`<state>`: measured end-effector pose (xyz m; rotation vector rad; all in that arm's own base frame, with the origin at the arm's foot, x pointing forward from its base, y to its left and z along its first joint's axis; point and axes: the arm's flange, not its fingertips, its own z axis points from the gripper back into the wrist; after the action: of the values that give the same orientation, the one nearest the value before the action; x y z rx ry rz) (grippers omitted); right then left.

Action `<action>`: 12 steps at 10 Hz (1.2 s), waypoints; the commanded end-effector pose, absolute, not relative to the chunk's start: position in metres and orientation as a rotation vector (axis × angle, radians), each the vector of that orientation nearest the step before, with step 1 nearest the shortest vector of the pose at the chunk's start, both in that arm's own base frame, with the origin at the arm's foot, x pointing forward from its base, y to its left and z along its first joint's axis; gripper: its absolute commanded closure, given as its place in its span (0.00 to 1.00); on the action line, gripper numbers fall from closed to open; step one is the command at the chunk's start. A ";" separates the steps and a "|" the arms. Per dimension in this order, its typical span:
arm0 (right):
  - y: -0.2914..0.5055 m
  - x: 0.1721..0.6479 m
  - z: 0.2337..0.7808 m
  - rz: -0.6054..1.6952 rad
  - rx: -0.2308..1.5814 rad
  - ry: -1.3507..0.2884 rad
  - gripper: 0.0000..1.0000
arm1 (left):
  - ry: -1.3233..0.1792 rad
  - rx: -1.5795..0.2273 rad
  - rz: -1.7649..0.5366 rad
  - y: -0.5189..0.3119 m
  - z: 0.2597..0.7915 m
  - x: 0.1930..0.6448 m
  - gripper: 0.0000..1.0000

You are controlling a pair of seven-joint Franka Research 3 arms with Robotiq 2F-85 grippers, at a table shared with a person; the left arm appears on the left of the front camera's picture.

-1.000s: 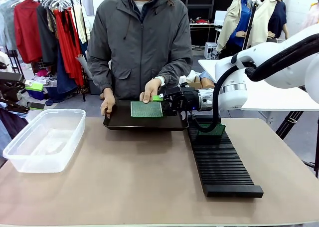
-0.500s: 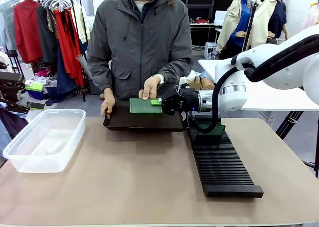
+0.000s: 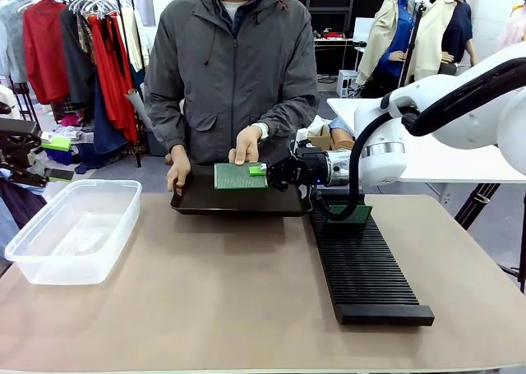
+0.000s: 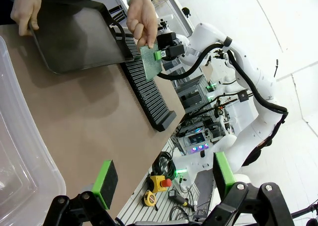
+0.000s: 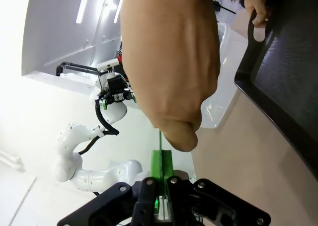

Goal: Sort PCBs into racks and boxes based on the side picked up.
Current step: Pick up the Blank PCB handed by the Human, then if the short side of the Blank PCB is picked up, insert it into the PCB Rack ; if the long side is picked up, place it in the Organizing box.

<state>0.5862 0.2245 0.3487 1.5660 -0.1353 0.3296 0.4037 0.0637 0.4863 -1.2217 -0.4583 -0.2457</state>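
A person's hand [image 3: 247,147] holds a green PCB [image 3: 237,176], dot-grid face toward me, on edge above the shallow black tray [image 3: 238,201]. My right gripper [image 3: 261,170] reaches in from the right and is shut on the PCB's right edge. In the right wrist view the PCB [image 5: 160,142] is a thin edge-on line between the pressed green pads [image 5: 162,167], under the hand [image 5: 171,57]. My left gripper [image 3: 57,159] hangs open at the far left, above the clear box [image 3: 74,230]; its pads [image 4: 105,181] stand wide apart. The black rack [image 3: 362,263] lies to the right.
The person's other hand [image 3: 177,173] grips the tray's left rim. Another green board [image 3: 352,214] stands at the rack's far end, behind the right arm's cable. The clear box holds nothing I can see. Bare brown tabletop [image 3: 222,292] spreads between box and rack.
The hand held the PCB above the tray with my right gripper open beside it. The hand has raised it slightly, and my right gripper has shut on its right edge.
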 end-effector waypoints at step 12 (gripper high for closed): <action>0.225 0.587 0.350 0.319 1.577 -0.143 1.00 | -0.452 -1.222 -0.247 0.064 0.488 0.402 0.00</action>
<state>0.5869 0.2226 0.3480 1.5678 -0.1373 0.3231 0.4037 0.0637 0.4863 -1.2217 -0.4583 -0.2457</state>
